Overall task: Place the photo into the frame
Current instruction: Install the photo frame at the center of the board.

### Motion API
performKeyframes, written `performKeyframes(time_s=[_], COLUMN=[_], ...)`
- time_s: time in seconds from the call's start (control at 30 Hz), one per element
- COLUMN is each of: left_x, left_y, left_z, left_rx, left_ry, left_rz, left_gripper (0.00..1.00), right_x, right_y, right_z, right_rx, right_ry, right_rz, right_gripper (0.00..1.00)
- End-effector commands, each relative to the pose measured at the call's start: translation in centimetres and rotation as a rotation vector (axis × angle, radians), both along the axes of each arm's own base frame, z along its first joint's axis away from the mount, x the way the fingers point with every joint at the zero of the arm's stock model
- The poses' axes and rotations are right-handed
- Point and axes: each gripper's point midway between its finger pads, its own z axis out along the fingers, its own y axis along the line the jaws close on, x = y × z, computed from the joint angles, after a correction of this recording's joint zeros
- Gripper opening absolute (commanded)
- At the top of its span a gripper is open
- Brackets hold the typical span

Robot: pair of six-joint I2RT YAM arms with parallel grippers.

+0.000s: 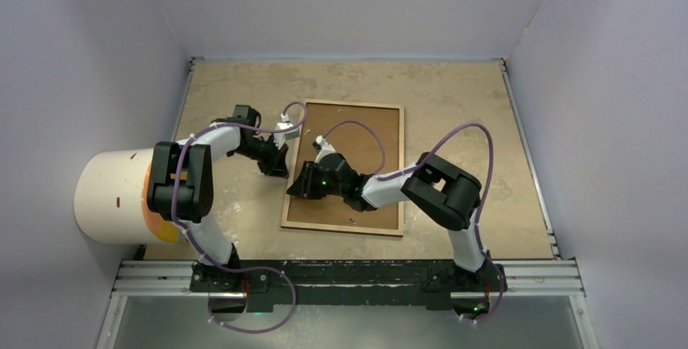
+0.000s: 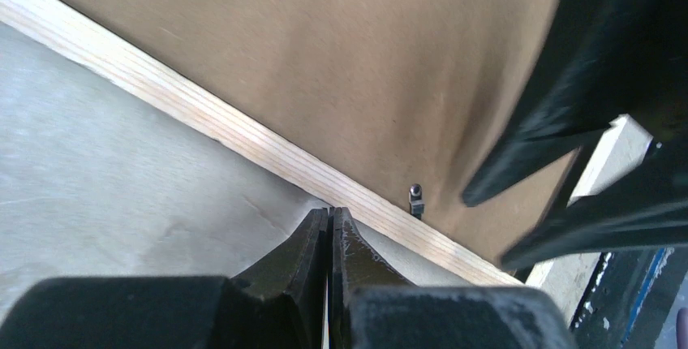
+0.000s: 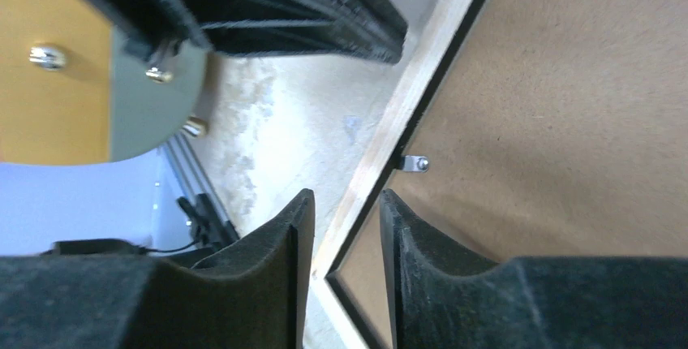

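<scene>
The frame (image 1: pixel 344 228) lies face down on the table, its light wood back rail up, with the brown backing board (image 1: pixel 361 134) sitting inside it. The photo is not in view. My left gripper (image 1: pixel 279 168) is shut and empty, its tips (image 2: pixel 331 213) on the table right against the frame's left rail (image 2: pixel 203 114). My right gripper (image 1: pixel 297 186) is a little open, its jaws (image 3: pixel 345 199) straddling the same rail (image 3: pixel 389 122) near the frame's near-left corner, one finger over the table and one over the backing board (image 3: pixel 568 81).
A small metal retaining tab (image 2: pixel 415 196) sits on the frame's inner edge, also in the right wrist view (image 3: pixel 416 163). A white cylinder with an orange end (image 1: pixel 113 195) stands at the left. Walls enclose the table; an aluminium rail (image 1: pixel 349 272) runs along the near edge.
</scene>
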Motion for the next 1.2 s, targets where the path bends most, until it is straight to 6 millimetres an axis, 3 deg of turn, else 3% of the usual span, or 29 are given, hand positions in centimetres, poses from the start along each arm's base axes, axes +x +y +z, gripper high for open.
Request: performKeyframes(time_s=[0.0, 0.03, 0.07, 0.17, 0.33, 0.53, 0.7, 0.8, 1.17], left_x=[3.7, 4.4, 5.0, 7.0, 9.3, 10.1, 9.6, 9.2, 8.5], left_y=[-0.2, -0.3, -0.4, -0.9, -1.4, -1.6, -1.5, -1.4, -1.0], left_z=[3.1, 3.6, 3.8, 4.1, 3.2, 1.6, 0.3, -0.4, -1.3], left_rx=[-0.037, -0.045, -0.055, -0.087, -0.107, -0.107, -0.095, -0.087, -0.064], left_ry=[-0.077, -0.086, -0.086, -0.084, -0.060, -0.032, -0.012, -0.001, -0.004], left_rz=[0.055, 0.067, 0.079, 0.127, 0.175, 0.194, 0.186, 0.184, 0.188], left_gripper=[0.05, 0.10, 0.22, 0.38, 0.41, 0.39, 0.28, 0.23, 0.22], right_x=[1.8, 2.6, 3.4, 6.8, 12.1, 16.3, 18.5, 18.9, 19.5], right_y=[-2.3, -3.2, -4.1, -6.9, -9.0, -7.8, -6.2, -5.3, -3.5], right_z=[6.0, 6.2, 6.3, 6.3, 5.6, 4.6, 3.5, 2.5, 0.6], right_rx=[0.081, 0.083, 0.086, 0.090, 0.067, 0.036, 0.033, 0.038, 0.035], right_ry=[-0.085, -0.084, -0.081, -0.064, -0.036, -0.032, -0.025, -0.001, 0.032], right_rz=[-0.015, -0.035, -0.056, -0.132, -0.192, -0.176, -0.172, -0.170, -0.171], right_gripper=[0.40, 0.42, 0.43, 0.44, 0.46, 0.45, 0.42, 0.41, 0.36])
